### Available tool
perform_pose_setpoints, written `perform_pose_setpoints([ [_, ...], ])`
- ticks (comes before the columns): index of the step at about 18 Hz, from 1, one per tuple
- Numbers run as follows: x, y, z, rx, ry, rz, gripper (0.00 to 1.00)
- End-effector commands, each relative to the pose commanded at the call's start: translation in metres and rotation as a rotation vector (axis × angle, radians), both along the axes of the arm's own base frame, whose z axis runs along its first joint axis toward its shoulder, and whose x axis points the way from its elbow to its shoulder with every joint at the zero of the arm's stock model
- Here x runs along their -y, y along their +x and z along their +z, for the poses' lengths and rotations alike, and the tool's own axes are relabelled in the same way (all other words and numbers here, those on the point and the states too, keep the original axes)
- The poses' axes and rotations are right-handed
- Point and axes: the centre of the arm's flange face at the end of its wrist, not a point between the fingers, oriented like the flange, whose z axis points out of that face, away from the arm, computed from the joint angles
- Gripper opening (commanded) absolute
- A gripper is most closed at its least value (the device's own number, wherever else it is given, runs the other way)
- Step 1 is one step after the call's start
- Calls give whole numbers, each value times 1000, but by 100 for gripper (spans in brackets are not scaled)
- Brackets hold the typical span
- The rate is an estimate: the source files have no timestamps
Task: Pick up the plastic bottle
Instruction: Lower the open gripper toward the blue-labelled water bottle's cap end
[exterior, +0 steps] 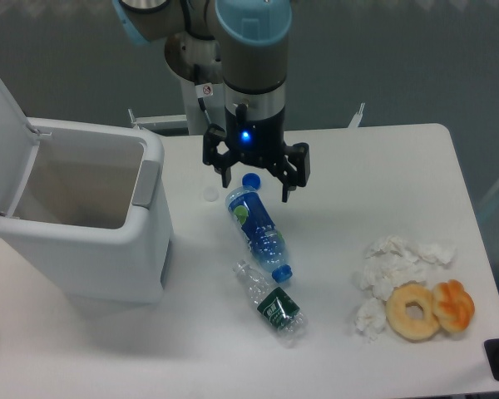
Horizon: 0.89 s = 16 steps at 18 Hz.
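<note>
the fixed camera shows the gripper (256, 176) hanging over the middle of the table (382, 166), nearer its far edge, with its fingers spread apart and nothing between them. it sits directly above the upper end of the blue-labelled bottle (258, 226), beside a loose blue cap (251, 179).

the plastic bottle (272, 302) lies on its side closer to the near edge, roughly mid-table, its neck end just beside or touching the blue-capped end of the other bottle.

the main risk, as i judge it, is grabbing the wrong bottle: the gripper is lined up with the blue one, and a straight descent would close on that. the two bottles lie nearly end to end, so a finger coming down near their meeting point could nudge both. the target looks thin-walled and crinkled, so it may crush, flex or squirt out sideways under a hard squeeze, and as a round body lying flat it could roll.

it is clear, ribbed plastic with a dark green label carrying white marks. a white open bin (91, 224) stands at the left edge. crumpled white tissues (391, 266) and a doughnut-like ring and a knotted bun sit toward the near right corner; a small white disc (209, 194) lies by the bin.
</note>
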Motion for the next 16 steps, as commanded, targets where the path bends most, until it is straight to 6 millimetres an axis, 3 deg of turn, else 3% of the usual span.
perform_pose_setpoints([
  [4, 4, 1, -7, 7, -14, 11, 100],
  [8, 13, 1, -37, 44, -61, 25, 100],
  [16, 9, -7, -69, 47, -71, 133, 100],
])
